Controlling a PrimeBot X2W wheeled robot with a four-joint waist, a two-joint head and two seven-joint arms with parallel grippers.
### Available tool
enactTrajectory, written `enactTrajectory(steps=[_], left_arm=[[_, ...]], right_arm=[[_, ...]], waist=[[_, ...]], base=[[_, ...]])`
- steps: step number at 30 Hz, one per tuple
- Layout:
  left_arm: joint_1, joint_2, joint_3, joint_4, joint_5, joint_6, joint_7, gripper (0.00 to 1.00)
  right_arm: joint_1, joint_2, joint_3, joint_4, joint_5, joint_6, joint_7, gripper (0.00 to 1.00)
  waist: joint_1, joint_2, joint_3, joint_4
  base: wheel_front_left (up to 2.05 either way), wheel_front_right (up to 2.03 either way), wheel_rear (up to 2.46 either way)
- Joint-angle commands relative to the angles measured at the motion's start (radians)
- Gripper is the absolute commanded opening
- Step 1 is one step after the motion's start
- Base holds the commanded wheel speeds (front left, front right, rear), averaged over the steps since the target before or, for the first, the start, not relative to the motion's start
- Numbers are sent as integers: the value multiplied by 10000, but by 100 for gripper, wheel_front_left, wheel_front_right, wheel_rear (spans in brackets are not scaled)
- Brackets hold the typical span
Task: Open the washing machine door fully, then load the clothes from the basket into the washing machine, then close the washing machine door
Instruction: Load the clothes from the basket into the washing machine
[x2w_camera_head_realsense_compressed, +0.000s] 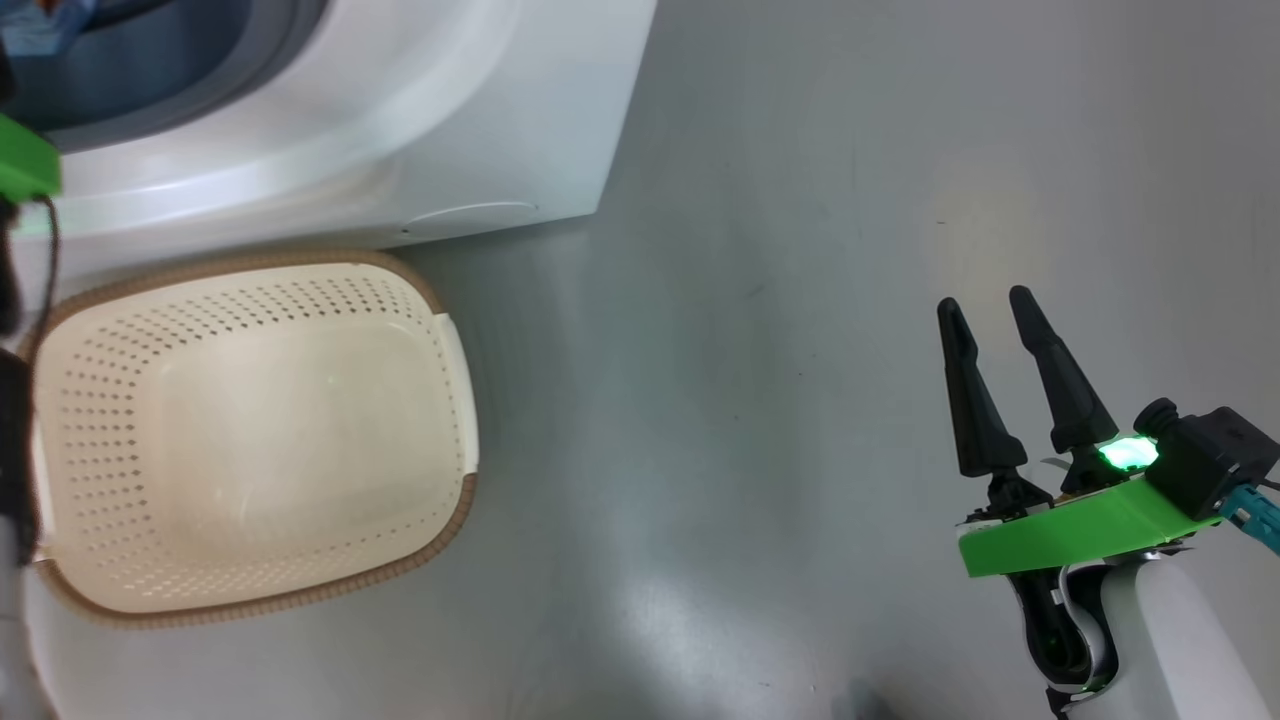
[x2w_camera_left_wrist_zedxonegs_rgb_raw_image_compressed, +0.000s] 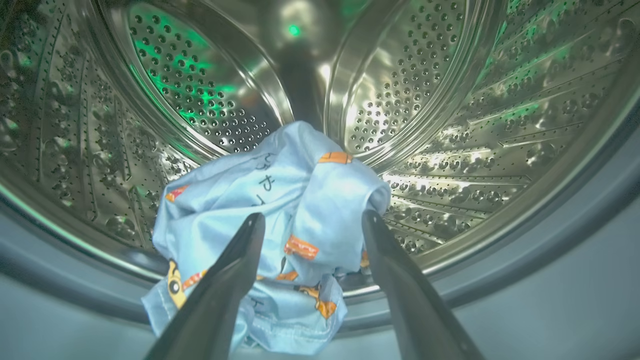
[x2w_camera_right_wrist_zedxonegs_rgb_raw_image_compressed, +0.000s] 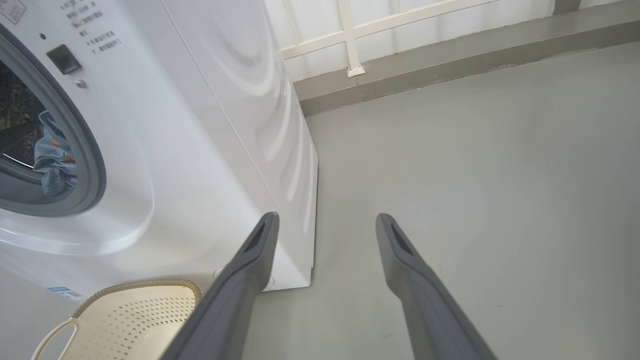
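Clothes (x2w_camera_left_wrist_zedxonegs_rgb_raw_image_compressed: 280, 215): I see one crumpled light-blue bundle, orange prints, lying at mouth of steel drum (x2w_camera_left_wrist_zedxonegs_rgb_raw_image_compressed: 200, 75), lower edge draped over grey gasket (x2w_camera_left_wrist_zedxonegs_rgb_raw_image_compressed: 550, 235). Washing machine (x2w_camera_head_realsense_compressed: 500, 120): white, opening uncovered. Basket (x2w_camera_head_realsense_compressed: 100, 450): cream, perforated, brown rim, upright on floor (x2w_camera_head_realsense_compressed: 800, 300) just in front of machine, bare bottom showing.

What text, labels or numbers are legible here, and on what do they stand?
None can be quoted with confidence.
Washer front, upper part: lines of small print, too blurred to read.
Sticker at the washer's top corner: too small.
Blue label low on the washer: too small.
Clothes: dark script-like marks, illegible.
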Motion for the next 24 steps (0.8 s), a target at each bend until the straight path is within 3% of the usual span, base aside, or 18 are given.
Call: enactTrajectory(steps=[1, 24], left_arm=[[295, 419, 273, -379, 101, -25, -51, 100], [6139, -1298, 1606, -5136, 957, -25, -51, 100]], right_arm=[[198, -111, 181, -236, -80, 27, -48, 100], [587, -671, -142, -257, -125, 27, -48, 100]], waist=[[0, 0, -67, 87], [0, 0, -642, 889]], base=[[0, 0, 0], [0, 0, 0]])
